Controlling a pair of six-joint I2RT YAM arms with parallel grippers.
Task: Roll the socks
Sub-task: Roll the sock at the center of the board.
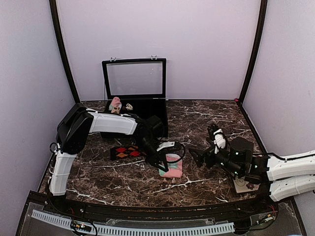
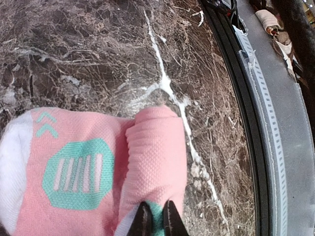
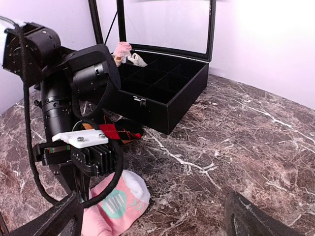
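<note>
While the left gripper (image 2: 155,222) is pinched tight on the rolled end of the pink sock (image 2: 93,167), that sock lies well in front of the black box (image 1: 164,118). The black argyle sock (image 1: 127,152) lies flat nearer the box's front wall. Front-right of the box, the right gripper (image 1: 195,158) gapes wide, empty.

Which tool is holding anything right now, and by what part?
The left tool is shut on the pink sock, pinching its folded-over end. The right tool stands open, holding nothing.
</note>
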